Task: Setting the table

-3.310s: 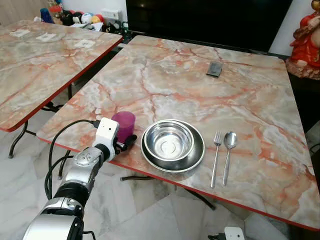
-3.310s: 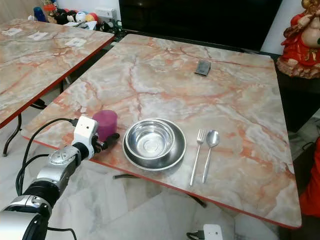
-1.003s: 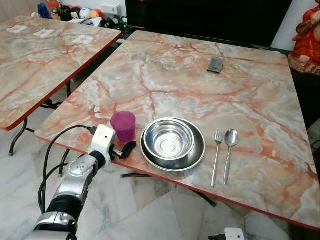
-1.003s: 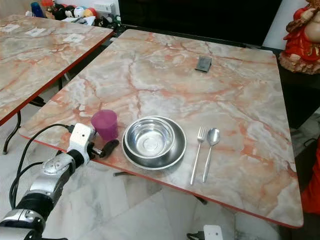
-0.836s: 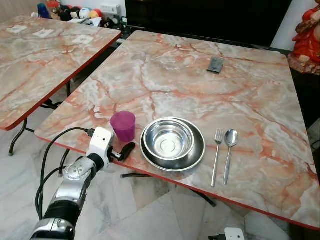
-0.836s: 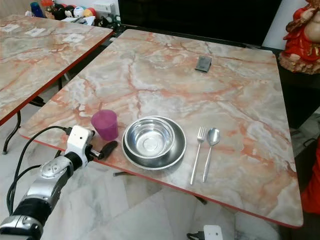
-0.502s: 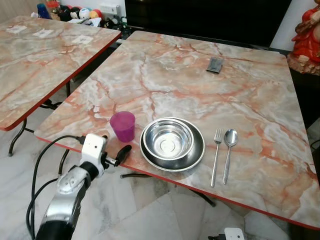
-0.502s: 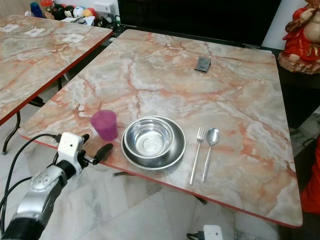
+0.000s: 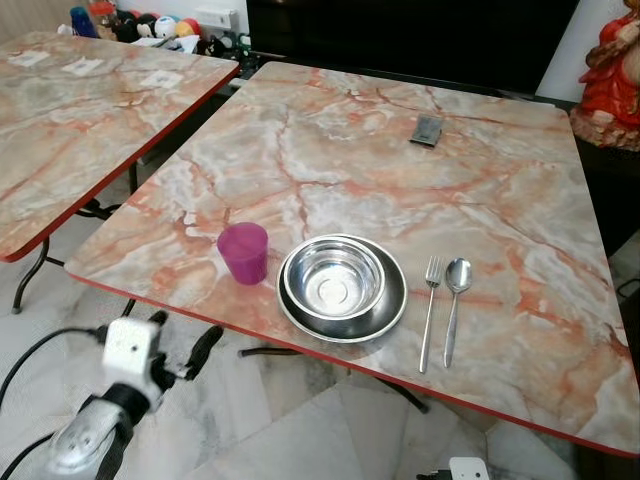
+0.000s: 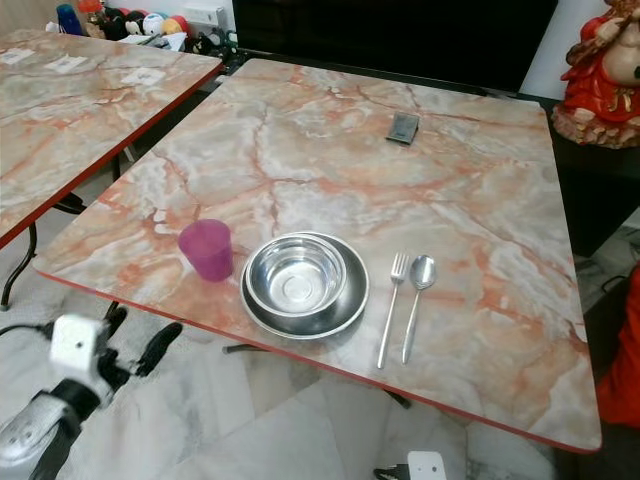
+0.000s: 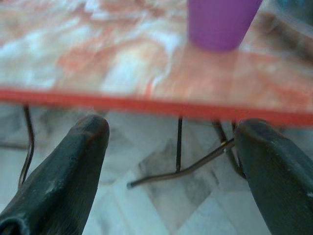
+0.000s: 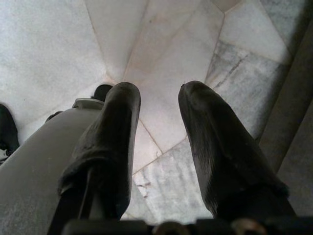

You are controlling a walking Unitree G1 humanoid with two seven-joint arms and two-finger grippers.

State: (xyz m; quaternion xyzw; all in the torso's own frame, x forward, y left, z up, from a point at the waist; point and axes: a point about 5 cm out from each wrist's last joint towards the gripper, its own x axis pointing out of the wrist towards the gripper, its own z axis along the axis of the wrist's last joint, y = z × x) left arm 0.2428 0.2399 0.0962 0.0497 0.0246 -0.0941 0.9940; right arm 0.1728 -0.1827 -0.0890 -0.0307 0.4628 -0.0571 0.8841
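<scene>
A purple cup [image 9: 244,253] stands upright near the marble table's [image 9: 400,190] front left edge. Right of it a steel bowl [image 9: 334,279] sits in a steel plate [image 9: 385,313]. Further right lie a fork [image 9: 430,311] and a spoon [image 9: 454,304], side by side. My left gripper [image 9: 184,336] hangs open in front of the table's red edge [image 11: 146,105], holding nothing. In the left wrist view the cup [image 11: 222,22] stands above and beyond the spread fingers [image 11: 73,166]. My right gripper [image 12: 156,90] hangs idle over the floor, open.
A small dark flat object [image 9: 427,129] lies far back on the table. A second marble table [image 9: 80,110] stands to the left across a narrow gap. A red statue [image 9: 612,70] is at the back right. Table legs [image 11: 178,147] and marble floor lie under the edge.
My left gripper has let go of the purple cup and drawn back toward me. The cup stays where it stood.
</scene>
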